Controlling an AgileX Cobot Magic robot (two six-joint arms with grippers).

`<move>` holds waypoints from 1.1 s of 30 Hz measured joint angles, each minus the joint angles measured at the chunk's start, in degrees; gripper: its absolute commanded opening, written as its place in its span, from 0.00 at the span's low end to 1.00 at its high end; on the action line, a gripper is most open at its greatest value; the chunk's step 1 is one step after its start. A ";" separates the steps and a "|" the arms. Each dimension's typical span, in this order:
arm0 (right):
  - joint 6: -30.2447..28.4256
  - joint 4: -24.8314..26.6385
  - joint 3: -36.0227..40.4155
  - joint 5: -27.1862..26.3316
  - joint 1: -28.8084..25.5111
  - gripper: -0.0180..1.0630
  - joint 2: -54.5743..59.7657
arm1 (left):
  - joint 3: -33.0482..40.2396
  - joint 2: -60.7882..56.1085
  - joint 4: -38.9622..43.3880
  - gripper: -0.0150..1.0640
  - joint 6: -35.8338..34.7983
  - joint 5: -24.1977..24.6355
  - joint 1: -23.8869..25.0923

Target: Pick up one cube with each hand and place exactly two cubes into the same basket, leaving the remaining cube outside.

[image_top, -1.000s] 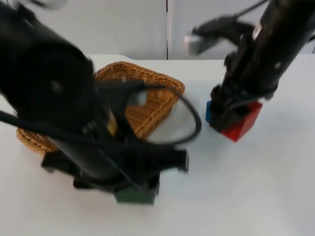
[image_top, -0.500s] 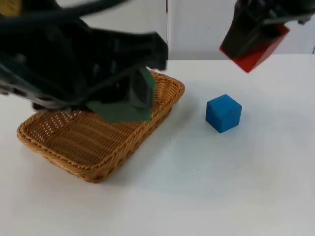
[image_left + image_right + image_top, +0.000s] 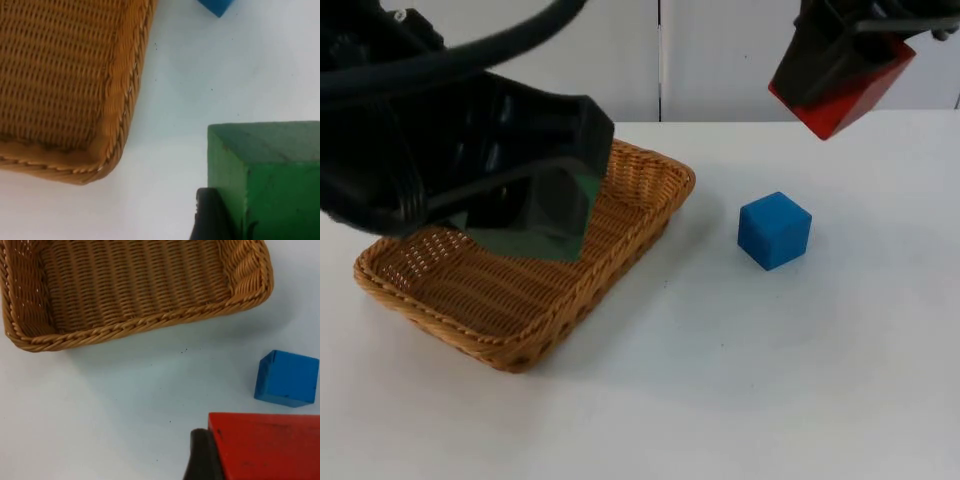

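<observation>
Top view: white table [image 3: 800, 380], smooth and matte, ending at a grey partition wall [image 3: 720, 60] with a dark vertical seam.

Basket [image 3: 520, 300]: shallow rectangular tray of tan woven wicker with a braided rim, resting on the table toward its left edge. The parts of its floor that can be seen hold nothing.

Green cube [image 3: 545, 220]: dull, foam-like faces with sharp edges, gripped by the left gripper [image 3: 535, 215] and held in the air above the table in front of the basket; in the left wrist view the cube [image 3: 265, 180] hangs beside the basket's braided corner [image 3: 120, 125], a black fingertip [image 3: 212, 217] pressed to its side.

Blue cube [image 3: 775, 230]: same build, standing on the table apart from the basket, between it and the table's right edge, touched by neither gripper.

Red cube [image 3: 840, 90]: clamped in the right gripper [image 3: 835, 60], raised high near the wall; in the right wrist view it [image 3: 270, 445] hangs above the table near the blue cube [image 3: 286, 378].
</observation>
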 measured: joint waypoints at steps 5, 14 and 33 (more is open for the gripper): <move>0.00 0.00 0.00 0.10 0.00 0.02 0.00 | 0.00 0.00 1.04 0.01 1.97 0.00 0.00; 0.00 0.00 0.00 -4.28 0.00 0.02 0.00 | 0.00 1.56 6.81 0.01 2.45 -3.02 2.02; 0.00 2.18 -37.60 -0.44 0.00 0.02 33.86 | -2.94 22.48 5.18 0.01 12.97 -15.53 23.05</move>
